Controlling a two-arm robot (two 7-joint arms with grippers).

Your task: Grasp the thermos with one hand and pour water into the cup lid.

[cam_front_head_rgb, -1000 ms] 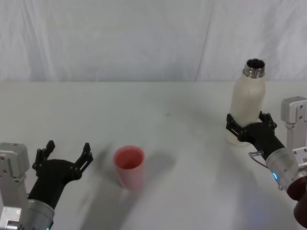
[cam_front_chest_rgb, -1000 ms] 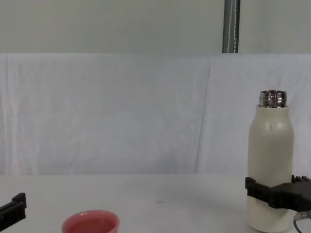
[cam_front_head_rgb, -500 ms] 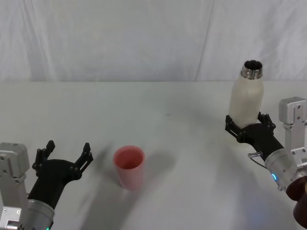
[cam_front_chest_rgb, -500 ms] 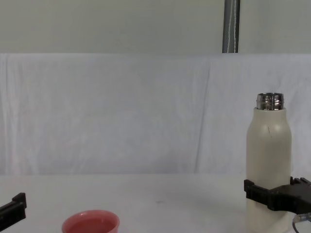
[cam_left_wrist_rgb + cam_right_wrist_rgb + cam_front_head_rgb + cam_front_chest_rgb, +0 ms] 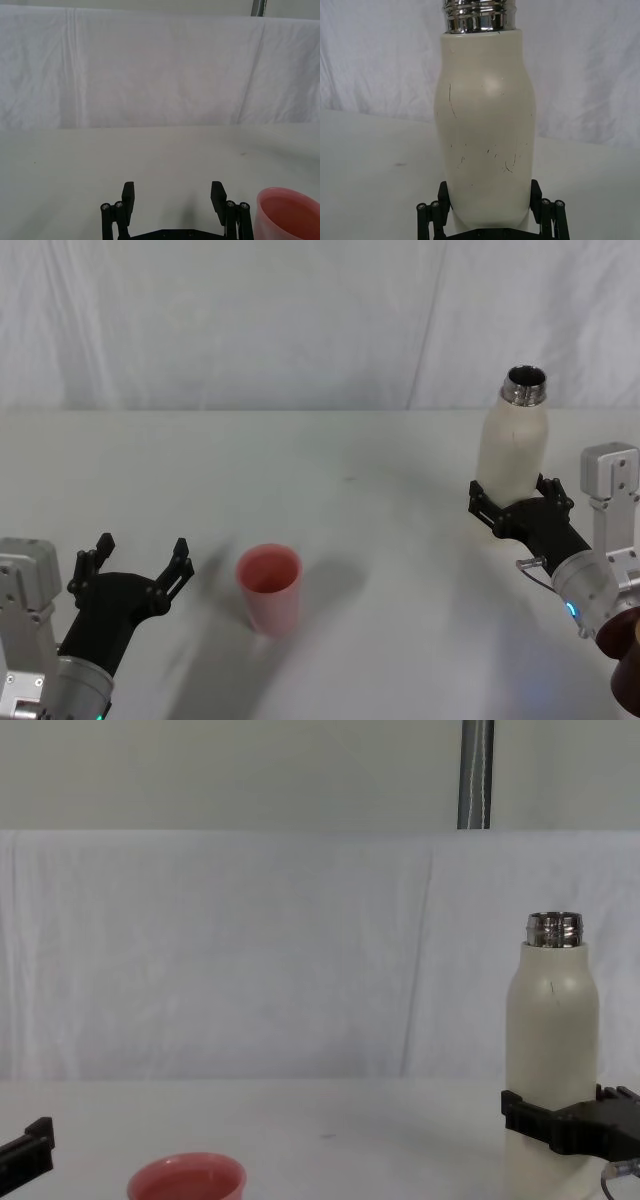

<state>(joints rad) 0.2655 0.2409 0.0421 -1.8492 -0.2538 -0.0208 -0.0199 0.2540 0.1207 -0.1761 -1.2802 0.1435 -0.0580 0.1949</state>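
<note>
White table (image 5: 380, 540): our right gripper (image 5: 518, 508) clamps the thermos (image 5: 512, 445) upright at far right. Our left gripper (image 5: 135, 565) idles, jaws apart. Next we carry it left and tip over the cup lid (image 5: 269, 588).

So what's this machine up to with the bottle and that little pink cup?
The robot's right gripper is clamped around the lower part of the thermos, which stands upright with its steel neck open. The cup lid sits on the white table well over to the left, apart from the bottle. The left gripper rests open beside the cup, touching nothing. No pouring has started yet.
</note>
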